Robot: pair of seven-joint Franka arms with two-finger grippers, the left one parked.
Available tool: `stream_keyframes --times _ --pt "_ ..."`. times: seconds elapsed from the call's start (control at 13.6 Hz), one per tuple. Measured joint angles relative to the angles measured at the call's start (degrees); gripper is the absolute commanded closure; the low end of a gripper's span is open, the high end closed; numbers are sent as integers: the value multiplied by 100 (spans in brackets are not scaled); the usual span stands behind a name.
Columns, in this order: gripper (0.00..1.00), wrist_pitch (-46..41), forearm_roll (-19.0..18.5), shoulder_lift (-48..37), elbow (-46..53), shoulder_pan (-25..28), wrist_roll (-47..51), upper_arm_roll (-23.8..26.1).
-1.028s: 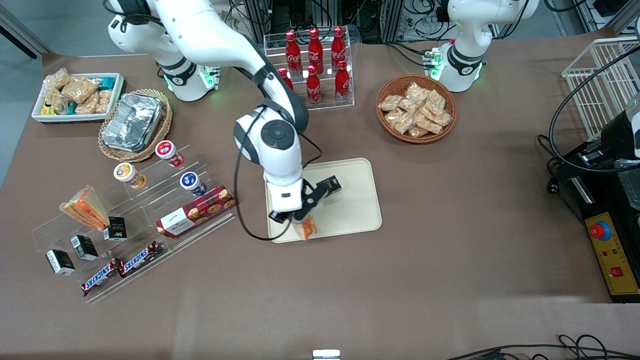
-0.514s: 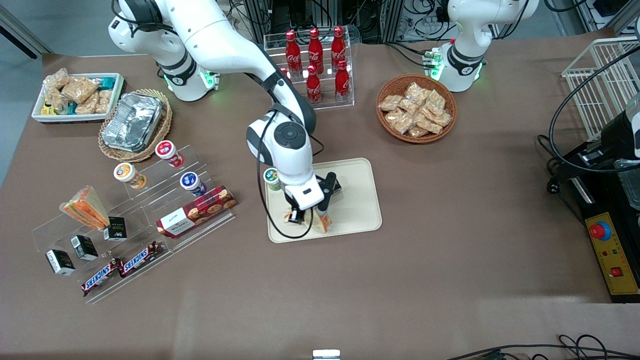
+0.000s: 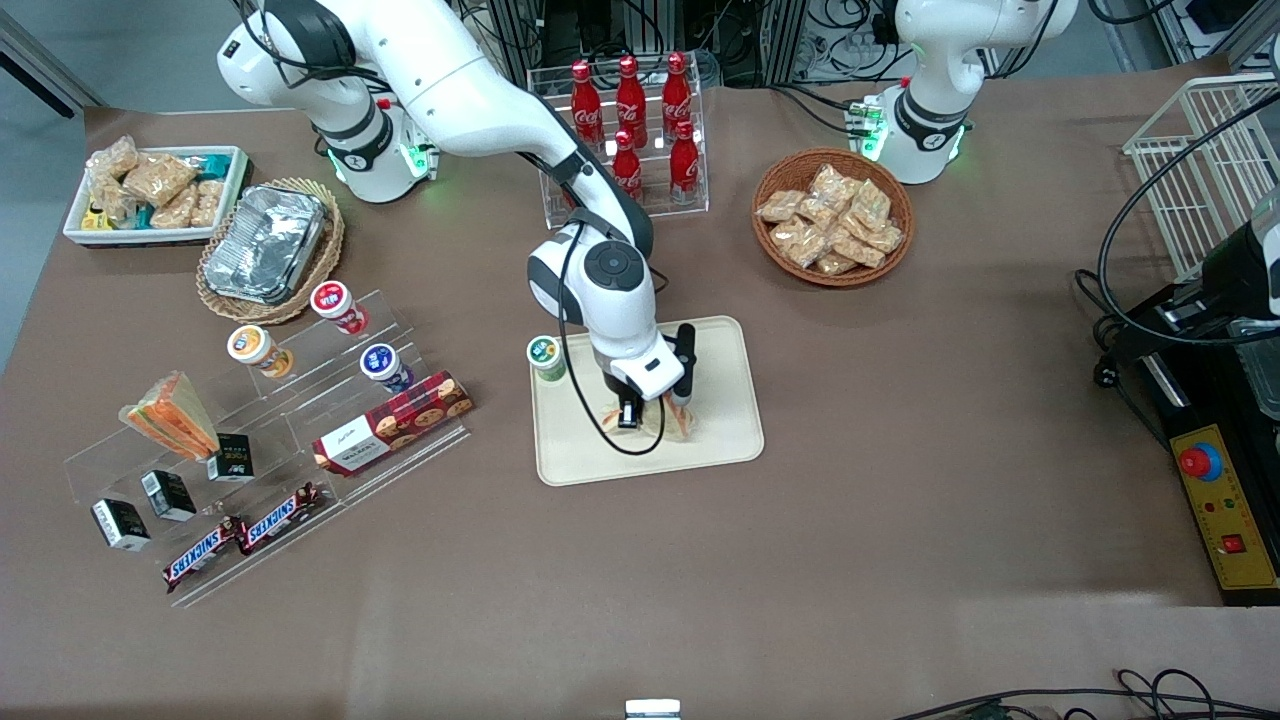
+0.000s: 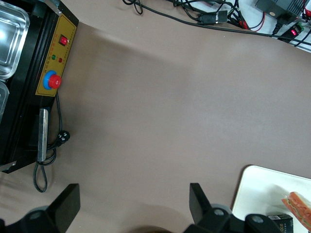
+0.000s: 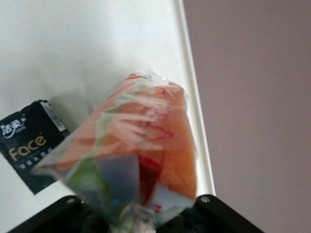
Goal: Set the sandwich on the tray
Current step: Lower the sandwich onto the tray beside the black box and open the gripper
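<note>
Item: clear-wrapped triangular sandwich (image 5: 136,145), held pinched in my right gripper (image 3: 655,408), hanging over the cream-beige plastic tray (image 3: 720,440). Step, I judge: placing. Next: lower, release beside black packet (image 5: 31,143).

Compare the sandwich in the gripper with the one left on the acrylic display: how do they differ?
The sandwich hangs over the tray, held by the gripper; the other sandwich rests on the display stand toward the working arm's end of the table. The held one is largely hidden by the gripper from the front; the other shows fully. Both are clear-wrapped triangular wedges with orange showing.
</note>
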Motion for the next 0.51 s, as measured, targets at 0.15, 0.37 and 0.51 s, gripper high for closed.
stream_keyframes --times 0.15,0.37,0.51 --pt "20 84 0 15 -55 -10 -78 -14" --pt "0 154 -206 12 -37 -17 -141 -23" --pt "0 166 -380 1 -15 -39 -171 -31"
